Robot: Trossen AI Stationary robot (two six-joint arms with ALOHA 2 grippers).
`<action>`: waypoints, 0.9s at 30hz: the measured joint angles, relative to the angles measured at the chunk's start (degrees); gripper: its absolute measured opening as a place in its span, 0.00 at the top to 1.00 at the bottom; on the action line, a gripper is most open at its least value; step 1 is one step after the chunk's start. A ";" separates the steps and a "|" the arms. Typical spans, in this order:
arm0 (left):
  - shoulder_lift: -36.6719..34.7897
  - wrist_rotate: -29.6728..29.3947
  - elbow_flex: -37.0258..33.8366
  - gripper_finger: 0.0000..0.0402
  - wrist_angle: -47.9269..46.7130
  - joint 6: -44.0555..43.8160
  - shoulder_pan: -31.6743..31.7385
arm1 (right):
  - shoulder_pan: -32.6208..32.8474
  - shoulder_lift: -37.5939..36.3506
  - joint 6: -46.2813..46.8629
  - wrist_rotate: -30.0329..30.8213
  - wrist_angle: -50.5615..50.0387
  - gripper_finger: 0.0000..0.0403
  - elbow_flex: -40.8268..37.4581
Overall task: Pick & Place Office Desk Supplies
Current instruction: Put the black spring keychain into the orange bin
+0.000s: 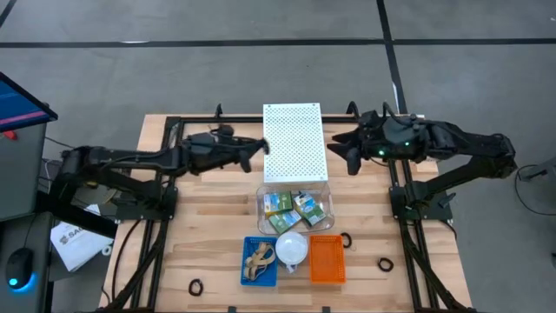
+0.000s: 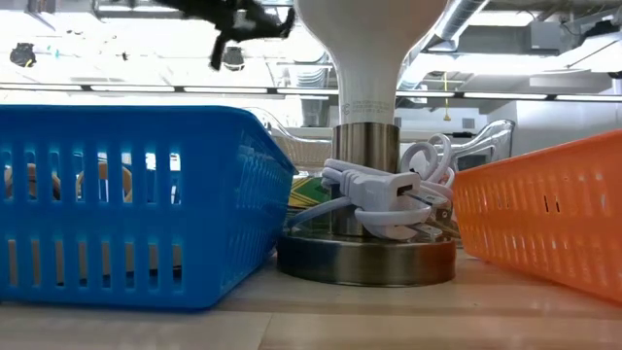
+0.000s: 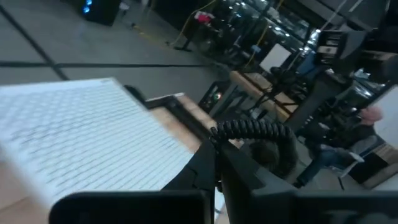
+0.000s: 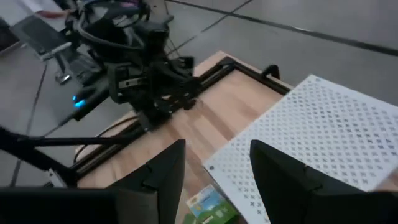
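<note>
Blue basket [image 2: 126,204] and orange basket [image 2: 544,219] sit closest at desk level, a lamp base [image 2: 366,255] wrapped in white cable between them. My left arm carries a black ring, so I judge a pick is under way. My left tool [image 1: 257,149] hangs at nine o'clock of the white perforated panel [image 1: 294,143], its gap closed; my right tool [image 1: 346,156], fingers apart, hangs at three o'clock. Crayon boxes [image 1: 295,209] lie in a clear tray at six o'clock of the panel; black rings [image 1: 385,263] lie loose on the wooden desk [image 1: 213,217]. Next I should bring the ring to my right tool. Grey floor surrounds everything.
</note>
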 joint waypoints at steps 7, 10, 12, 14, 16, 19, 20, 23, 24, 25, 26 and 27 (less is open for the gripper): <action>13.44 0.11 15.91 1.00 2.24 4.69 -0.98 | 0.36 3.89 -3.52 -1.72 2.28 0.56 -0.07; 17.57 2.16 21.83 1.00 2.44 7.37 -0.98 | 0.73 5.92 -3.64 -1.72 2.20 0.56 -0.07; 19.62 3.53 24.60 1.00 2.42 7.70 -0.98 | 0.74 7.14 -3.26 -1.50 2.05 0.55 -0.07; 20.82 4.25 26.02 1.00 2.31 7.74 -1.06 | 0.77 7.94 -3.26 -0.36 3.07 0.55 -0.07; 21.57 4.58 26.87 1.00 2.31 7.74 -1.35 | 1.14 8.16 -3.28 1.78 4.47 0.54 -0.07; 21.74 4.59 27.06 1.00 2.25 7.42 -1.86 | 1.49 8.01 -3.78 4.86 6.98 0.52 -0.04; 21.74 4.58 27.06 1.00 2.26 7.41 -2.06 | 1.45 7.79 -4.48 5.00 7.13 0.52 -0.05; 21.74 4.60 27.06 1.00 2.33 7.37 -2.62 | 0.92 7.65 -6.32 4.68 9.69 0.50 -0.04; 21.74 4.60 27.06 1.00 2.33 7.32 -2.74 | 0.63 7.61 -6.76 3.92 10.09 0.50 -0.04; 21.74 4.60 27.06 1.00 2.35 7.30 -2.77 | 0.27 7.65 -7.36 2.50 10.95 0.49 -0.04; 21.74 4.62 27.06 1.00 2.33 7.26 -2.77 | -0.12 7.91 -7.62 1.08 11.99 0.49 -0.04; 21.74 4.62 27.06 1.00 2.33 7.26 -2.77 | -0.43 8.11 -7.91 -0.25 12.75 0.49 -0.02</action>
